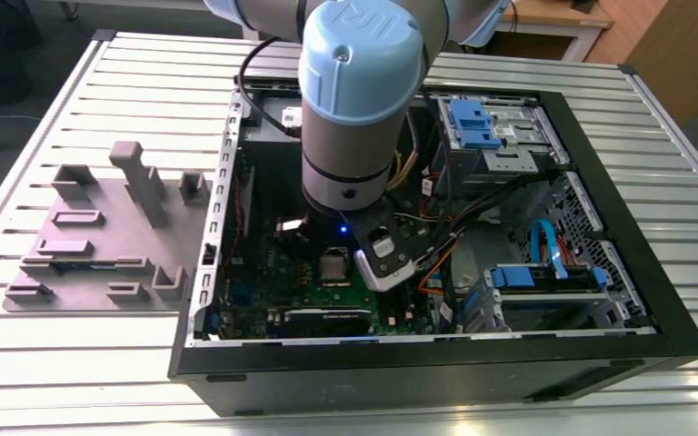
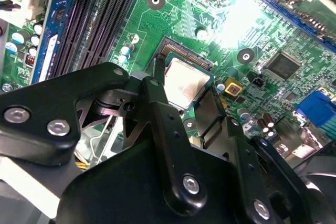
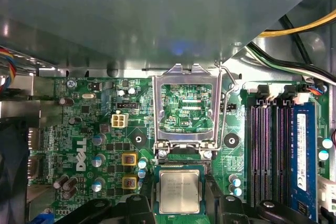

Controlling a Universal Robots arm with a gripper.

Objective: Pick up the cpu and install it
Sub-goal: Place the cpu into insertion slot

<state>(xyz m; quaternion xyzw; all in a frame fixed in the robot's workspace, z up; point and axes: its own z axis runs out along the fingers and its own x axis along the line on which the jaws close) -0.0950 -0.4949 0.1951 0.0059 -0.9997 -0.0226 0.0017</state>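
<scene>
While the one arm [image 1: 349, 100] hangs inside the one open computer case [image 1: 446, 372] on the bench [image 1: 143, 73], I log from both wrist views. One cpu [image 3: 179, 191] is held square over the one socket [image 2: 186, 57] on the green board [image 3: 84, 124], just beside the one metal frame [image 3: 186, 74], which is swung up open. The tool [image 2: 180, 93] sits right at the cpu and grips it. Two yellow square parts [image 3: 128, 159] sit near the socket. One grey holder [image 1: 94, 236] rests on the bench, at the exterior view's left of the case.
</scene>
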